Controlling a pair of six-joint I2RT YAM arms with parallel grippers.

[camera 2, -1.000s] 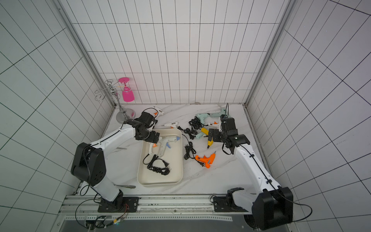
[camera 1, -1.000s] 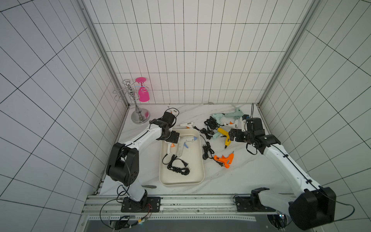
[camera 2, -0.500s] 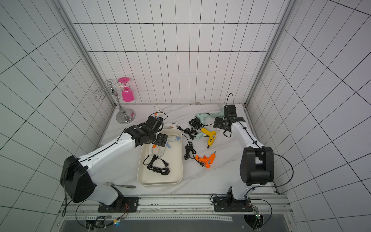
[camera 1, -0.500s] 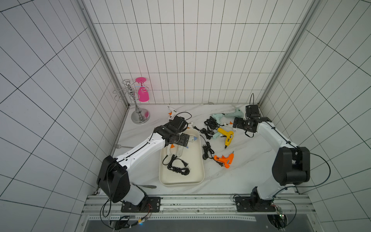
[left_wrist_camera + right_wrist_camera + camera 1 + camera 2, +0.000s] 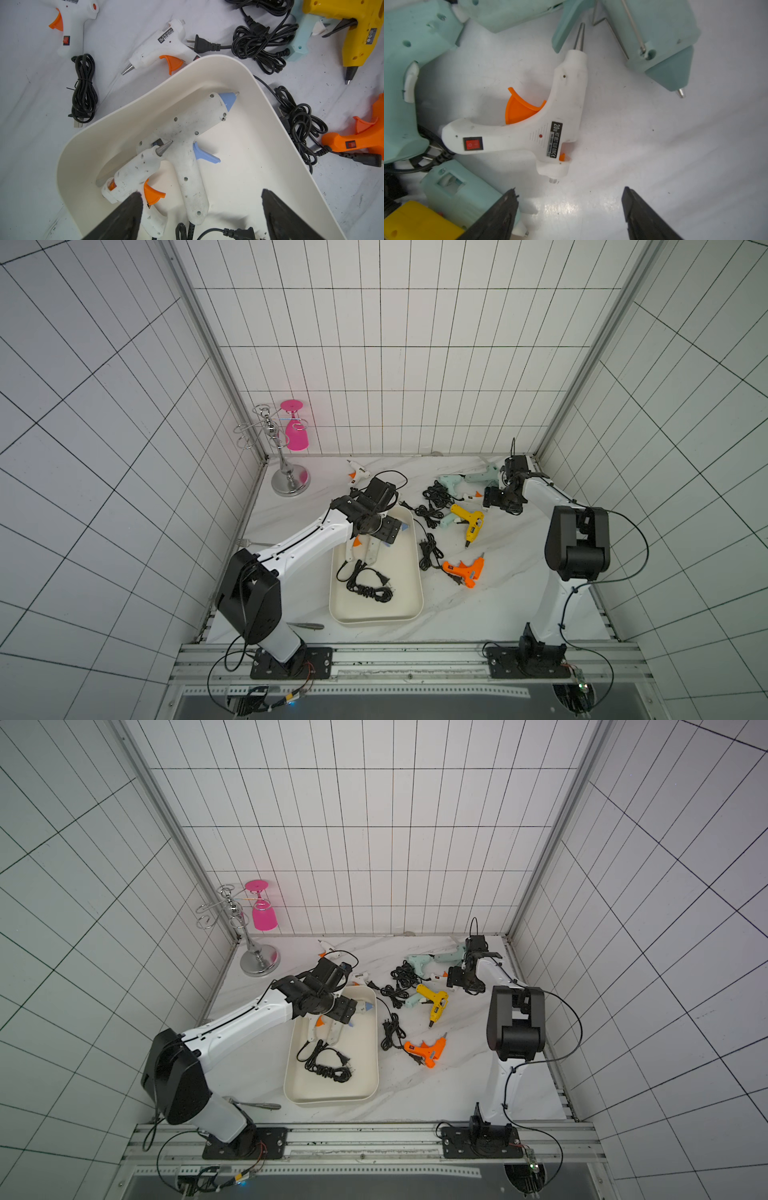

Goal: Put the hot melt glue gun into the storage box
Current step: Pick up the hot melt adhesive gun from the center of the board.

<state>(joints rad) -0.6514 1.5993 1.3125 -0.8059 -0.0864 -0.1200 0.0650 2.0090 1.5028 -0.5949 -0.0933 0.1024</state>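
Now storage box (image 5: 376,620): two guns (image 5: 187,133), maybe one cord (image 5: 368,589).

In the cream-white shallow plastic storage box (image 5: 145,104) lie a large white blue-nozzled glue gun (image 5: 187,133) and a small white orange-triggered glue gun (image 5: 133,176), touching. The left gripper (image 5: 201,193) has its jaws wide apart.

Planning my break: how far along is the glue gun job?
Done: the blue-trigger gun and the orange-trigger gun lie in the storage box. In hand: nothing; the left end effector hangs open over the box, the right end effector open above a small white gun. Left: that one, the yellow gun, orange gun, mint guns and two other white guns on the table.
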